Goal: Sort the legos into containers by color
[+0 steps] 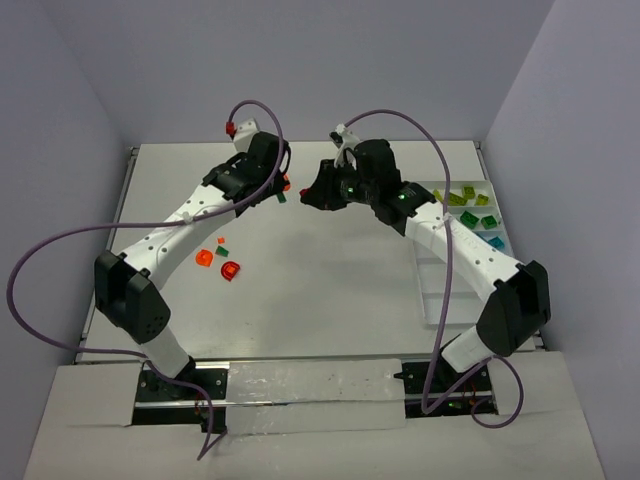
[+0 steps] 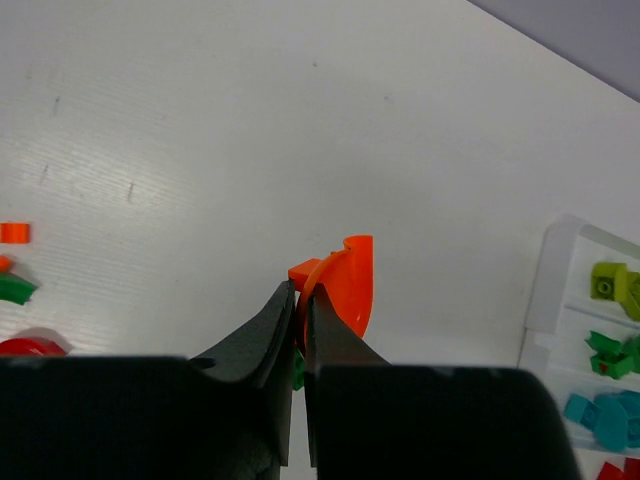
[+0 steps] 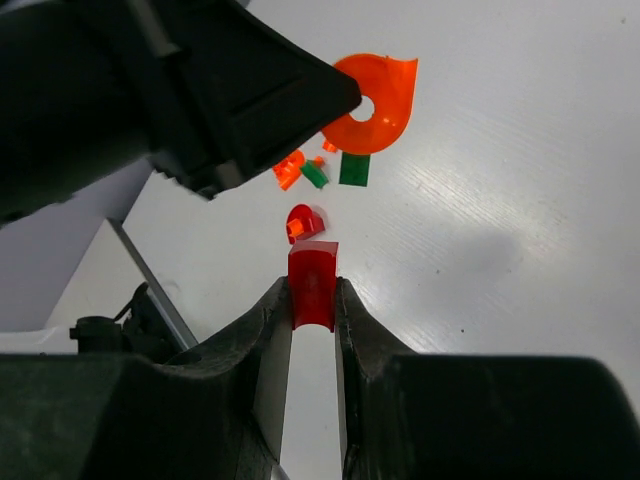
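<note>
top view: loose legos (image 1: 205,257) lie left of centre; the white tray (image 1: 435,292) with sorted ones stands right. left wrist: the left gripper (image 2: 298,298) pinches an orange lego (image 2: 348,285). right wrist: the right gripper (image 3: 312,290) clamps a red brick (image 3: 312,265); the left gripper's dark bulk blocks the upper left.

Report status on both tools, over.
Left tool shut on orange lego. Right tool shut on red lego. Tools face each other closely above table, not touching.
</note>
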{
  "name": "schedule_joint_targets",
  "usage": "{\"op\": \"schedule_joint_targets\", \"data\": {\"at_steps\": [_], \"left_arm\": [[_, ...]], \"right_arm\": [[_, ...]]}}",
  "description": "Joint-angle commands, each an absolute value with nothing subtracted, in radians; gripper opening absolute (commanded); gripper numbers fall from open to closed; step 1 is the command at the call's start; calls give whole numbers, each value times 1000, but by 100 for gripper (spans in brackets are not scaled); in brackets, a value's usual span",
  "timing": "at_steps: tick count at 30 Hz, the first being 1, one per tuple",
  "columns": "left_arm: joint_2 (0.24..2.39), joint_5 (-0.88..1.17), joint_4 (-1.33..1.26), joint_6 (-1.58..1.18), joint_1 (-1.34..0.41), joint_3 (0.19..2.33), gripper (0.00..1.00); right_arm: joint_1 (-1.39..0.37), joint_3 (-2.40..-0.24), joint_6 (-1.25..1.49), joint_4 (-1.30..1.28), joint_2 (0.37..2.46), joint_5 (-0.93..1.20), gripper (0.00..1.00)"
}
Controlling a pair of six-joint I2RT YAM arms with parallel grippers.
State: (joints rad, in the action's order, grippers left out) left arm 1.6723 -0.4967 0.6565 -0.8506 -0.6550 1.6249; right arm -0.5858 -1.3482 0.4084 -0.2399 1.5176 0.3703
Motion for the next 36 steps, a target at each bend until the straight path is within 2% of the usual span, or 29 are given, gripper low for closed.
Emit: {"op": "schedule_joint_targets", "data": {"at_steps": [1, 9, 12, 17, 21, 27, 36], "left_arm": [[1674, -523, 669, -841, -641, 1612, 0], [1663, -510, 652, -812, -632, 1582, 0], [1638, -490, 626, -770, -624, 1550, 0], [1573, -424, 554, -663, -618, 1487, 0], [1530, -350, 515, -574, -617, 1434, 0], [1519, -189, 496, -504, -615, 1433, 0], [1479, -163, 469, -492, -615, 1399, 0]], "right_arm": [[-591, -1345, 380, -211, 1445, 397, 0], [-540, -1350, 327, -271, 1426, 390, 0], [-440, -1324, 251, -351, 1383, 383, 0], [-109, -1231, 25, -550, 1281, 418, 0], [60, -1103, -221, -724, 1157, 333, 0], [124, -904, -457, -843, 1085, 214, 0], [175, -844, -525, -825, 1242, 121, 0]]}}
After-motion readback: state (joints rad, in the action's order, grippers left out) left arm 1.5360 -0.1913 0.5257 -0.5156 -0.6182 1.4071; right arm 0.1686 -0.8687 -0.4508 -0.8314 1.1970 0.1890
